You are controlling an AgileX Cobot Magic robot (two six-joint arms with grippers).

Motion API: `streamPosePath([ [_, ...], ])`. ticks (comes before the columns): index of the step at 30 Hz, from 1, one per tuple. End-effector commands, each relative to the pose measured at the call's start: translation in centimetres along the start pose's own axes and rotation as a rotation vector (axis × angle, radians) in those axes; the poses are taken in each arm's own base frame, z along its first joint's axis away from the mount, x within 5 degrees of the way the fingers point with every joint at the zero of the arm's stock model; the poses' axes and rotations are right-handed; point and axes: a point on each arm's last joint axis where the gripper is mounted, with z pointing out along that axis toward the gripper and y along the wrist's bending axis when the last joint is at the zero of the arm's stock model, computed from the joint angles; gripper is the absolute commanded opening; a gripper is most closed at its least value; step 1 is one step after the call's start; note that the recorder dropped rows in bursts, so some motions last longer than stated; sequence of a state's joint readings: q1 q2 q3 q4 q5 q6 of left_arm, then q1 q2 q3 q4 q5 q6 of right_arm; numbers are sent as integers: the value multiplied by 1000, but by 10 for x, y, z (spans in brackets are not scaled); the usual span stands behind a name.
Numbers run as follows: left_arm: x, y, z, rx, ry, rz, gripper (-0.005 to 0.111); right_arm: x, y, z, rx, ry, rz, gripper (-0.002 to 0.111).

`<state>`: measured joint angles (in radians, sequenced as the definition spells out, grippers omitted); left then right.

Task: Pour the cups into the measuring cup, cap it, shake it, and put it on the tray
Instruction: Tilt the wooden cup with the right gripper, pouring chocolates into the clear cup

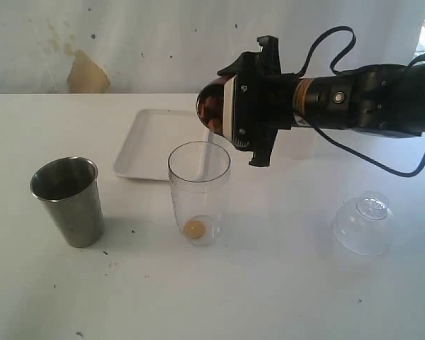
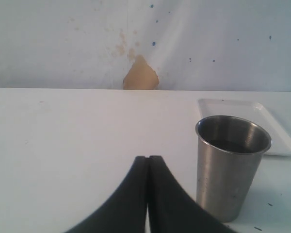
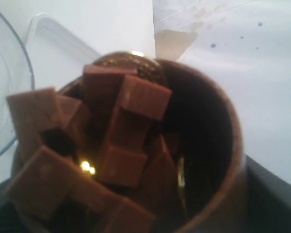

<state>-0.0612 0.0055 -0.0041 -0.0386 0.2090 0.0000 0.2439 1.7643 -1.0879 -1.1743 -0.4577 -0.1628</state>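
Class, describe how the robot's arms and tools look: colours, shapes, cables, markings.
The right arm is a black cylinder with a brass-coloured ring, a round silver fitting and looping black cables. Its tool has a black frame with a white plate. The left tool shows two curved black fingers.

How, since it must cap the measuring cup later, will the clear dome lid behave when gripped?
The clear dome lid looks like thin plastic, so it is probably light and somewhat flexible under a squeeze. Its smooth rounded shell could slip out of a pinch. Pushed, it would likely skid rather than resist.
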Motion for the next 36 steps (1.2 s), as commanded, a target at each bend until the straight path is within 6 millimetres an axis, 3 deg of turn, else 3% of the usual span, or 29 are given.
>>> streamPosePath([
  [1,0,0,0,1,-14,3,0,-9,-4,1,14,-36,-110,0],
  [17,0,0,0,1,-14,3,0,-12,-3,1,15,-37,-329,0],
  [36,0,0,0,1,-14,3,0,-13,-3,1,20,-42,-468,0],
])
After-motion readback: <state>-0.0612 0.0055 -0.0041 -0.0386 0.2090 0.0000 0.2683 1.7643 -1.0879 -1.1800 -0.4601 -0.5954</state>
